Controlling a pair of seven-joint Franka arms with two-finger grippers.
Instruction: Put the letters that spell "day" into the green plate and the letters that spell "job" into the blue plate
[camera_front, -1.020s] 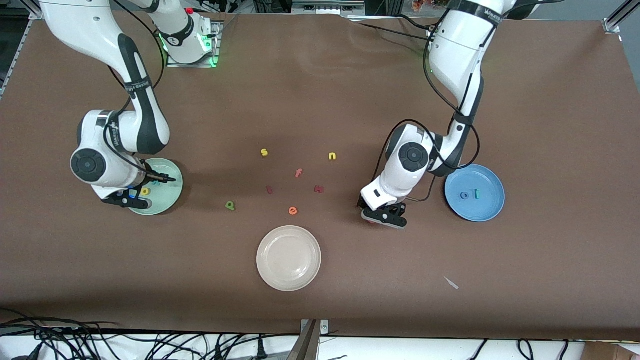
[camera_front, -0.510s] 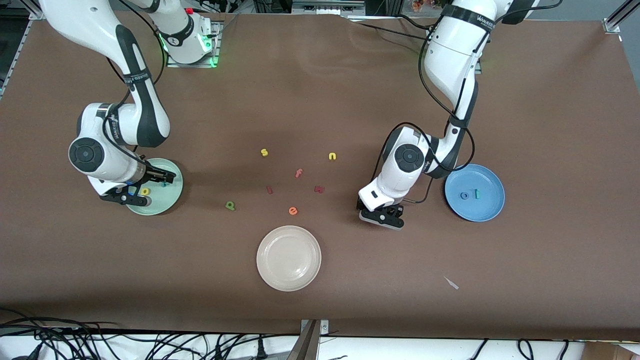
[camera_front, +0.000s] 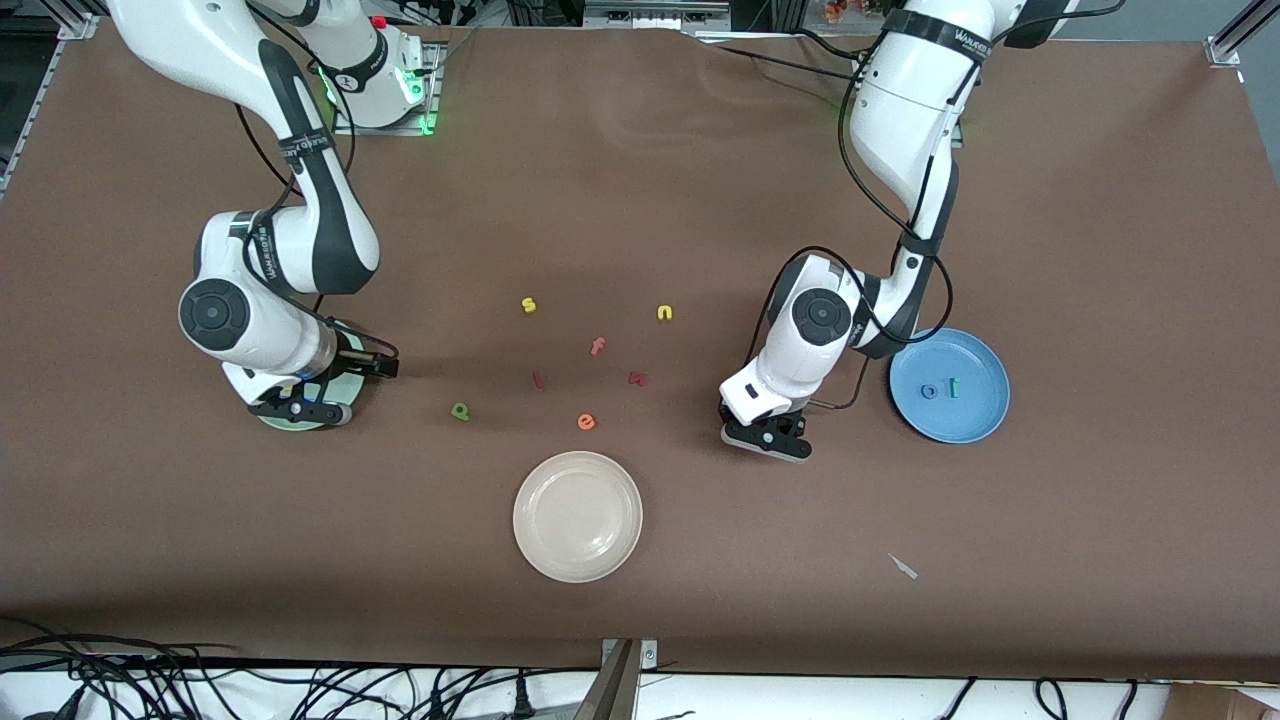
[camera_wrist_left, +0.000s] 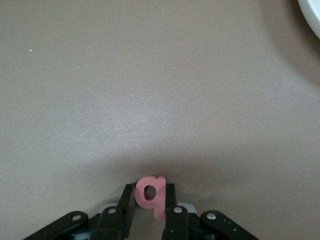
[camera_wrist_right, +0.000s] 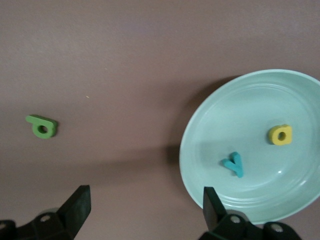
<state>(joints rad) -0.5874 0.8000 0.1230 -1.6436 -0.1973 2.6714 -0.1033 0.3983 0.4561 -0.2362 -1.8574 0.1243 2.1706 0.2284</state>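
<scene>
Start nearest the front camera: the cream-white plate sits alone and plays no part.

Farther up, your left end effector is down on the counter, its fingers closed on the salmon-pink b, which stands between them in the left wrist view. The blue plate lies just beside that arm, toward the left arm's end of the counter, and already holds the blue o and the teal j. So the carry for the b is short, and that arm is clearly the nearer one.

Your right end effector hangs over the green plate with its jaws wide apart and nothing in them. The yellow a and teal y lie in that plate. The green d lies flat on the counter, well apart from the plate toward the middle of the counter, its stem pointing away from the plate; you would reach for it with the right arm.
</scene>
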